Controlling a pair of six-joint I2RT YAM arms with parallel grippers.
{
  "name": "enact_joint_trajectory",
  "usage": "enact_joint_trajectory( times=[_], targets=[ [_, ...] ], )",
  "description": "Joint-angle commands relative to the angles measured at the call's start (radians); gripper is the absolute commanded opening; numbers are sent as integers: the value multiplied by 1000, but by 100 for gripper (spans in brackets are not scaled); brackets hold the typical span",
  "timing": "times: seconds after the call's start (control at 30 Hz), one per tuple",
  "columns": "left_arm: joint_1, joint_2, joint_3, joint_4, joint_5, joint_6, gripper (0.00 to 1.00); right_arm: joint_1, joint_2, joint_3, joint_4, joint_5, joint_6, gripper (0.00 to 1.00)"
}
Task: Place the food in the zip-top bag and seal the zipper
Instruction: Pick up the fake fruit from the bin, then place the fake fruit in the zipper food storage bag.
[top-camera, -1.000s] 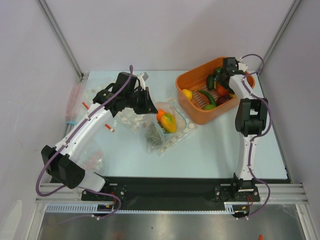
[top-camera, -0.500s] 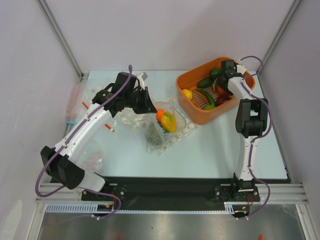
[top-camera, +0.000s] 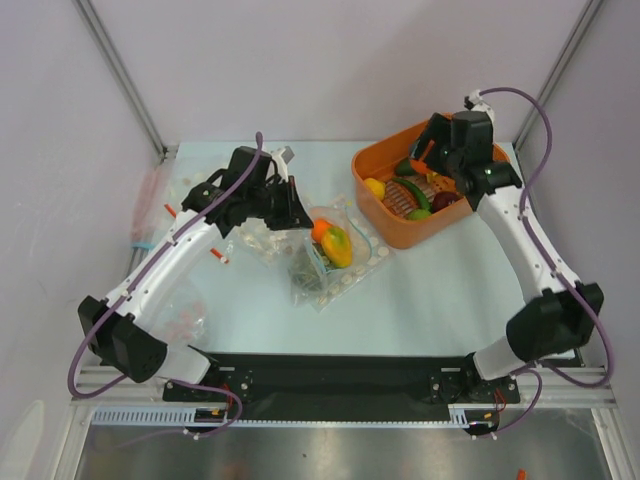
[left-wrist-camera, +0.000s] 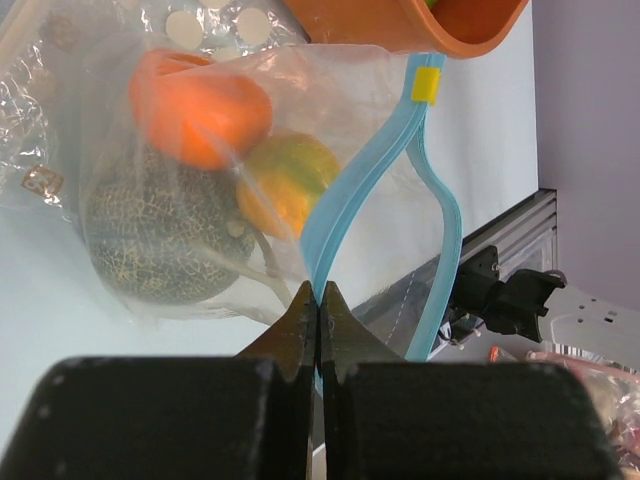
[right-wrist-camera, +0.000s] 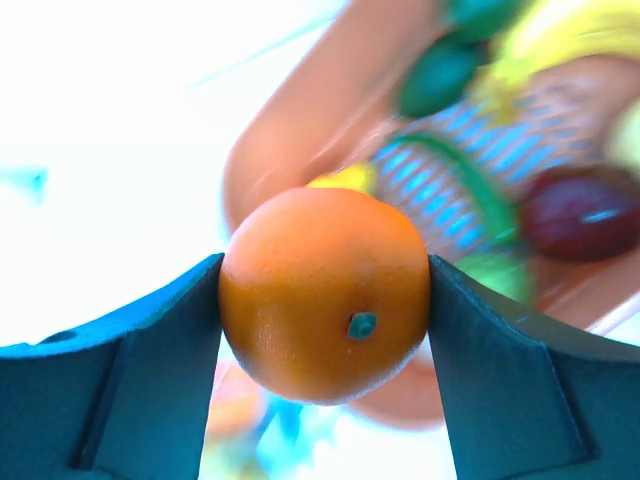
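Black bases (top-camera: 215, 385) of 2 robot arms sit at the near edge of a pale table (top-camera: 440, 300). Past them, toward the middle, lies the zip-top bag (top-camera: 345, 262), clear soft plastic lying among other clear bags printed with white dots (top-camera: 262, 240). Inside it are 3 pieces of toy food: a grey-green bumpy ball (left-wrist-camera: 150, 240) nearest the arms, then a yellow-red-green mango (top-camera: 338, 246) and a bagged orange (top-camera: 321, 229) touching each other. The left gripper (left-wrist-camera: 318, 300) is clenched tight on the zipper (left-wrist-camera: 355, 195), the light-blue strip along the bag's mouth, pinching 1 lip of it. The other lip bows away (so the mouth stands open), and a small yellow slider tab (left-wrist-camera: 427, 85) sits where the 2 lips meet. Farther back on the right is an orange bin (top-camera: 395, 232) with more toy fruits and vegetables in it. Above the bin's far side hangs the right gripper (right-wrist-camera: 325, 290), its 2 fingers (right-wrist-camera: 165, 345) pressed against opposite sides of a second orange (right-wrist-camera: 320, 260), which it holds above the bin's contents.
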Motion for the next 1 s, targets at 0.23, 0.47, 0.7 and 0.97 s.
enact_joint_trajectory(
  times=[0.23,0.47,0.7,0.97],
  targets=[
    [-5,-58,-3,-21,33,-6,0,374,-292,-206,52,-216,-61,42],
    [-5,-64,-25,-19,45,-32,0,537,-306,-264,121,-196,-44,41],
    [-5,-53,-8,-30,47,-32,1,625,-292,-356,174,-198,-16,40],
    [-3,-61,-19,-30,48,-35,1,672,-249,-425,208,-187,10,52]
  ],
)
